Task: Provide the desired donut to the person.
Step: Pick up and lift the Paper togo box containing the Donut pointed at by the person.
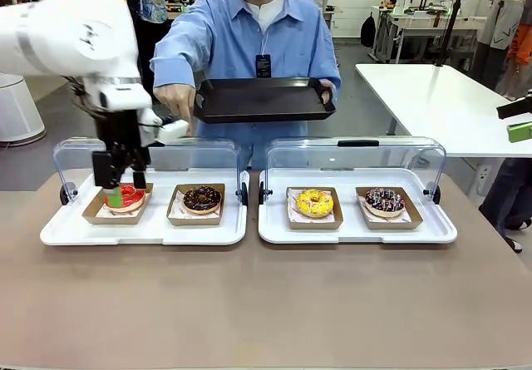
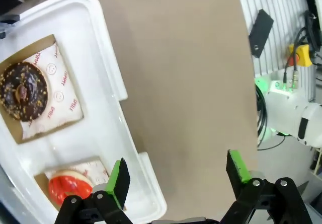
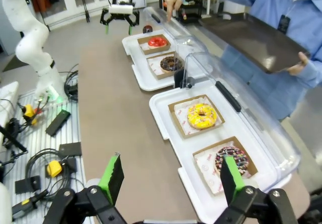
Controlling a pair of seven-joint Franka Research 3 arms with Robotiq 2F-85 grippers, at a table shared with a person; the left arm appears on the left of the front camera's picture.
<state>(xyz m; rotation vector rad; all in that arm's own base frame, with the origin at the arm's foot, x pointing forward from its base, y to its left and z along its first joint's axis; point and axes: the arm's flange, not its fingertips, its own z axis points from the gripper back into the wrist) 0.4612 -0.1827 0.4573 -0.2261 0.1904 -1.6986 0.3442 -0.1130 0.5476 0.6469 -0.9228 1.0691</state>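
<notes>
On the brown desk point(image 1: 266, 303) stand two white plastic trays, each with a clear hinged lid raised behind it, holding four donuts in all, each in its own brown cardboard holder point(image 1: 176, 213). Over the left white tray point(image 1: 141, 235) the left claw point(image 1: 126, 187) hangs well above the red glazed donut point(image 1: 131, 197), its jaws apart with both green pads clear of the donut. Beside that sits the chocolate donut with nut crumbs point(image 1: 202, 198). The right white tray point(image 1: 357, 235) carries the yellow sprinkled donut point(image 1: 314, 203) and the dark donut with coloured sprinkles point(image 1: 384, 199). Behind the trays the person in a light blue shirt point(image 1: 258, 46) holds one flat black tray point(image 1: 262, 100) with one hand above the lids and points down toward the donuts with the other. The right claw point(image 3: 171, 176) is up over the desk's right end, jaws wide apart and holding nothing.
</notes>
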